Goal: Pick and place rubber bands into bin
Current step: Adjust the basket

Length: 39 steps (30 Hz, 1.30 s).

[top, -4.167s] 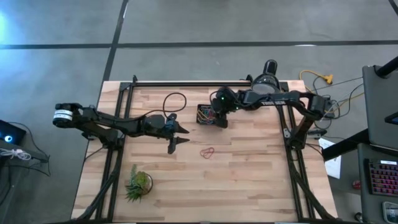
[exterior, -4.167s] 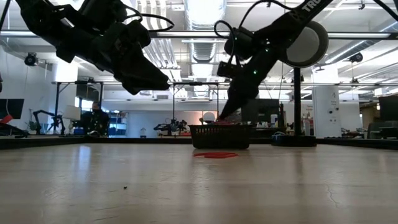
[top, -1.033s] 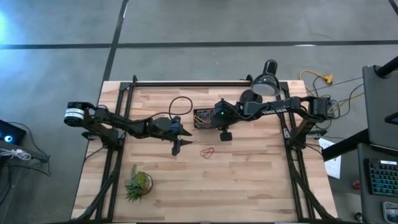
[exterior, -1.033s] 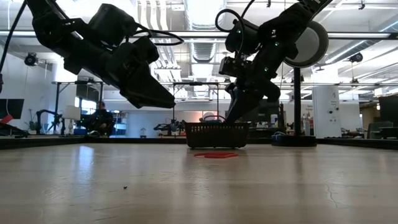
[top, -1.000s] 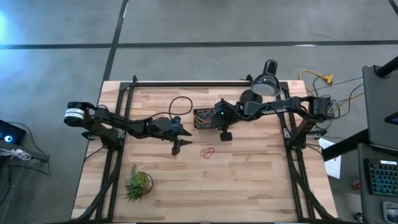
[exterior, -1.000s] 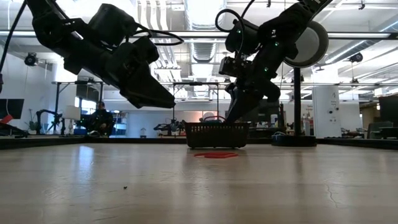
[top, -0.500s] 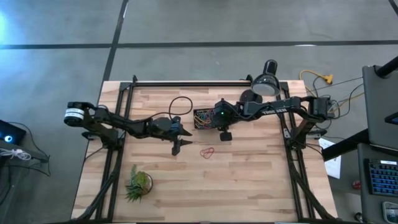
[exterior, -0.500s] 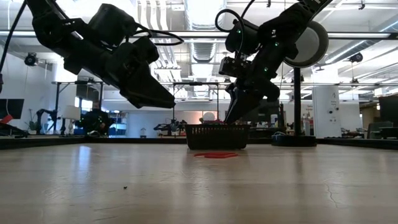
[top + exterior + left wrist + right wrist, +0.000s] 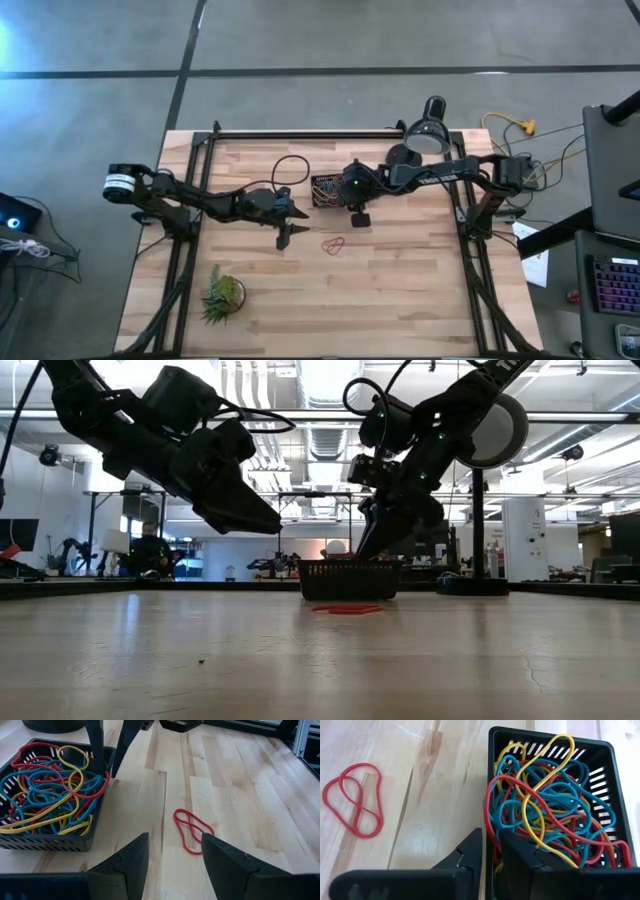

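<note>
My overhead looks straight down, my low camera level across; both wrist cameras closely share the bin [image 9: 50, 795].

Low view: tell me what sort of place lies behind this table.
Most likely a robotics lab or open workshop. Exposed ceiling ducts run overhead, another robot arm stands on a far bench at the left, and a person sits at a workstation beside it.
</note>
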Motion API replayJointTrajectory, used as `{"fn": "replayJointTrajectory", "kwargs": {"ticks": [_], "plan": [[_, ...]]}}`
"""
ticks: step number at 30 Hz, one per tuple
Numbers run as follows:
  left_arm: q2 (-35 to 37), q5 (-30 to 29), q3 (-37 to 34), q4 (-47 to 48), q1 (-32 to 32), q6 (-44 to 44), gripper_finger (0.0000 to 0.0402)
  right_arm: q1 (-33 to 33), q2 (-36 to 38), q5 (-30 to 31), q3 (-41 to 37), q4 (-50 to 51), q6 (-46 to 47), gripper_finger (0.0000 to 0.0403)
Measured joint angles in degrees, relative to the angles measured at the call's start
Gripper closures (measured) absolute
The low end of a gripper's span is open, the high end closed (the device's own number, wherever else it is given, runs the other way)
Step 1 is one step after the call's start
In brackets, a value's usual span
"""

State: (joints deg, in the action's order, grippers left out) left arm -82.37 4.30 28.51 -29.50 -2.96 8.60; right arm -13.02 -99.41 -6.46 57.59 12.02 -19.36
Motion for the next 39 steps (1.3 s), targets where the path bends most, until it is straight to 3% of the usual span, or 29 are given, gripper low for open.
{"fn": "replayJointTrajectory", "kwargs": {"ticks": [9, 28, 39], "plan": [[0.0, 0.0, 0.0, 0.0, 0.0, 0.0, 0.0237, 0.0, -0.9, 0.4, 0.0, -0.7, 0.6, 0.0319], [0.0, 0.0, 0.0, 0.0, 0.0, 0.0, 0.0237, 0.0, -0.7, 0.4, 0.0, -0.9, -0.2, 0.0373], [0.0, 0.0, -0.5, 0.0, 0.0, 0.0, 0.0237, 0.0, -0.6, 0.3, 0.0, -0.9, -0.4, 0.0374]]}}
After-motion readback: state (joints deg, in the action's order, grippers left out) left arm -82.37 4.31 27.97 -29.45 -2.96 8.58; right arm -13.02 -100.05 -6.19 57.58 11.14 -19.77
